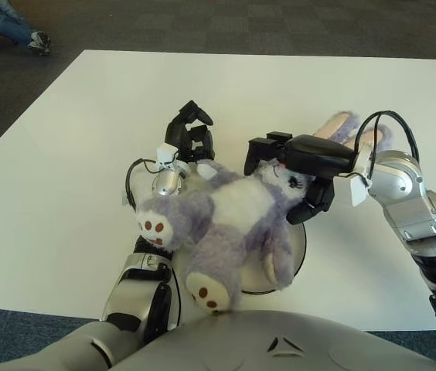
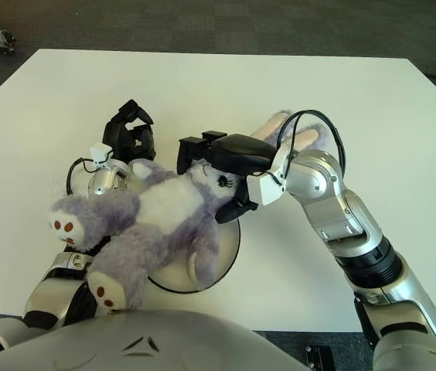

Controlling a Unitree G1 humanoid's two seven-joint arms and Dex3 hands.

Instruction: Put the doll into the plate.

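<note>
Right hand [image 1: 299,182] sits just right of the frame's centre, its dark fingers [image 1: 264,151] opening around the head of the doll [image 1: 229,220], with one finger reaching over the top toward the left and another curling under the cheek. Left hand [image 1: 187,135] shows slightly above and left of centre, at the doll's upper left edge beside its arm; its black fingers are curled together, and whether they actually grip any fur cannot be told.

The doll is a purple and white plush rabbit lying on its back across the middle of the frame, ears pointing to the upper right, feet to the lower left. Its body covers most of the plate [image 1: 299,255], a white round dish whose rim shows only at the lower right of the toy. One foot hangs past the plate toward the near edge of the table [image 1: 86,116], a white surface filling most of the view.
</note>
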